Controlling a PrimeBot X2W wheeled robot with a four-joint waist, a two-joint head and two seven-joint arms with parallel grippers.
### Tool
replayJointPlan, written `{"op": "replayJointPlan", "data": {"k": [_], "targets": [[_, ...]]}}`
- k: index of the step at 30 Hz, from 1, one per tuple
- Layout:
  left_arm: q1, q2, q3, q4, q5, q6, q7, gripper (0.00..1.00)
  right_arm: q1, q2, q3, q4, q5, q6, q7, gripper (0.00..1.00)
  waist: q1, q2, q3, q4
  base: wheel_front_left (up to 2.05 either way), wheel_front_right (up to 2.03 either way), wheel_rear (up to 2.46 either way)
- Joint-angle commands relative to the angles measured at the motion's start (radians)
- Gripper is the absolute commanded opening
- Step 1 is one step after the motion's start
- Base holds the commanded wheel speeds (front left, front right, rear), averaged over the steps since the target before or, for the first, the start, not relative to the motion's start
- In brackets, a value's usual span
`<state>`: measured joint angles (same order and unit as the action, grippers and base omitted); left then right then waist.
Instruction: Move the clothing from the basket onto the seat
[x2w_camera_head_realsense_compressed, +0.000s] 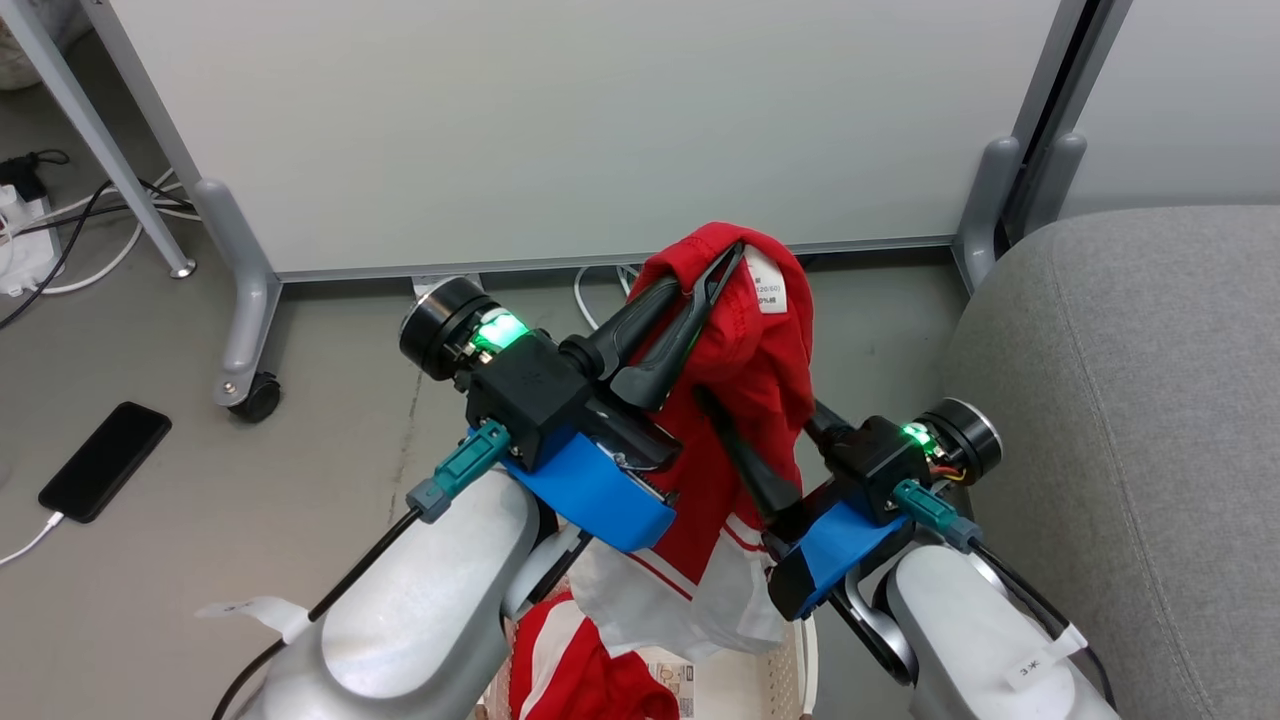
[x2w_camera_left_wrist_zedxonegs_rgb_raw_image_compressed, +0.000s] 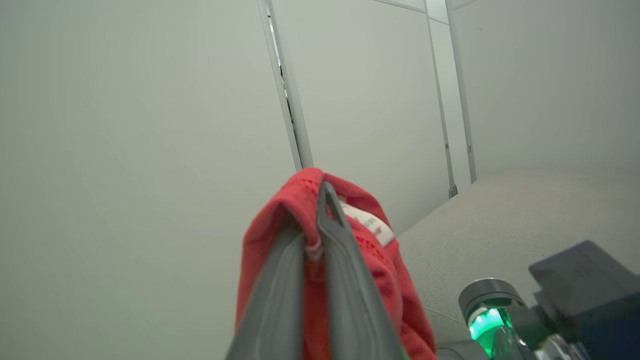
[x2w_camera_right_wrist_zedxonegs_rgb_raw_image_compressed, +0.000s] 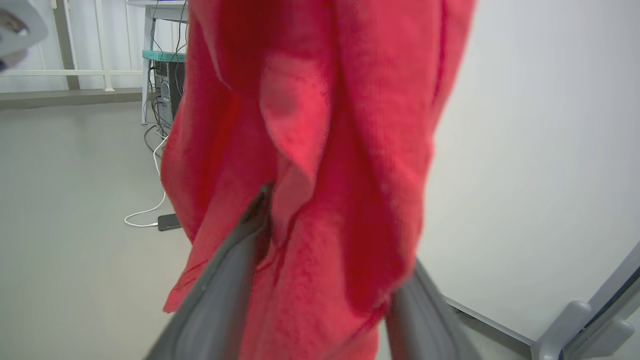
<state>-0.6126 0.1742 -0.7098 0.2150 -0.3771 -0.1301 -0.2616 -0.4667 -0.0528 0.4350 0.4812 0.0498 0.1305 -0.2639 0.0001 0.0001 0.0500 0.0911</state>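
The left gripper is pinching the top fold of a red garment. Its 2 fingers are pressed narrow together right beside the white label, and it is holding the cloth up in the air. The garment is hanging down from that grip, and its white lower part is dangling over the basket.

The right gripper is reaching into the hanging cloth lower down. In the right wrist view its 2 fingers are standing wide apart, with red fabric sagging between them rather than being pinched.

A second red-and-white garment is lying in the basket at the bottom of the head view. The grey sofa is sitting near the basket on the robot's right. A black phone is lying on the floor to the left, with a white cable plugged into it.
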Motion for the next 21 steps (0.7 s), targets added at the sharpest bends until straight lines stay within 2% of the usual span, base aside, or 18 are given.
{"op": "replayJointPlan", "data": {"k": [1,21], "targets": [[-0.017,0.000,0.001,-0.002,0.000,0.000,-0.005,0.00,-0.023,0.002,0.003,0.003,0.009,0.000,-0.001,0.00,-0.0001,-0.0001,0.001,-0.002,0.00,0.00,0.00],[-0.023,0.012,-0.001,0.008,-0.002,0.000,-0.005,0.00,-0.028,0.003,0.011,-0.034,0.062,0.000,-0.001,0.00,-0.0001,-0.0001,0.011,-0.007,0.00,0.00,0.00]]}}
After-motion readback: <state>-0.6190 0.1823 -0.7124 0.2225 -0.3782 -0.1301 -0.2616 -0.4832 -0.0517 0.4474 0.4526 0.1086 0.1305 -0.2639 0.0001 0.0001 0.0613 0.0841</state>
